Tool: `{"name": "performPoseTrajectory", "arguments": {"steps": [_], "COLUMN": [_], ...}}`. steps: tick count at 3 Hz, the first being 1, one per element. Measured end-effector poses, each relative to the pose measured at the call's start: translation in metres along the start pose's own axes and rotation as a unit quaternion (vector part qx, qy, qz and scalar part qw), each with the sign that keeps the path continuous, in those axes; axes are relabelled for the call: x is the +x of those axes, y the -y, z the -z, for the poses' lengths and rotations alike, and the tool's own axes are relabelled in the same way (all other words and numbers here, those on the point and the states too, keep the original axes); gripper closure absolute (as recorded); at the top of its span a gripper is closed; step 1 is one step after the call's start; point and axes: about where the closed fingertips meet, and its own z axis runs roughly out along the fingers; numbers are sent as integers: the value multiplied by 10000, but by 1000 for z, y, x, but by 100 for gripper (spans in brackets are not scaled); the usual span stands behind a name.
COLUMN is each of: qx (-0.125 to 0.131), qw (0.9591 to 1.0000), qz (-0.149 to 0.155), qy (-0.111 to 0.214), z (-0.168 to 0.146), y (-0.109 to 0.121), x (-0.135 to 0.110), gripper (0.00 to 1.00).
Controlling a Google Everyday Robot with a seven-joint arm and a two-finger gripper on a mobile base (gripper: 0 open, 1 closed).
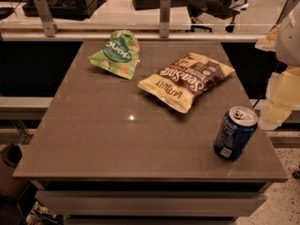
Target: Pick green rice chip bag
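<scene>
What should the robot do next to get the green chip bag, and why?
Probably swing the gripper left, across the table, to hover over the green rice chip bag. The gripper sits at the right edge of the view, beyond the blue can, and the bag lies at the far left, past the yellow-and-brown chip bag.

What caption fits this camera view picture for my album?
Green chip bag, yellow chip bag and blue can on a table, gripper at the picture's right edge.

Rounded white arm (289, 34) with pale cream, blocky hand (276, 108) at right edge.
</scene>
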Motion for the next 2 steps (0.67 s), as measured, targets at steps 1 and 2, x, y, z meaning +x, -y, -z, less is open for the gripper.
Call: {"name": "performPoseTrajectory", "arguments": {"steps": [1, 2], "qx": [42, 252], "qw": [10000, 9986], "qz": [22, 203], "qy": [44, 409], "z": [2, 1], "y": [3, 24], "x": [-2, -20], "gripper": [0, 0]}}
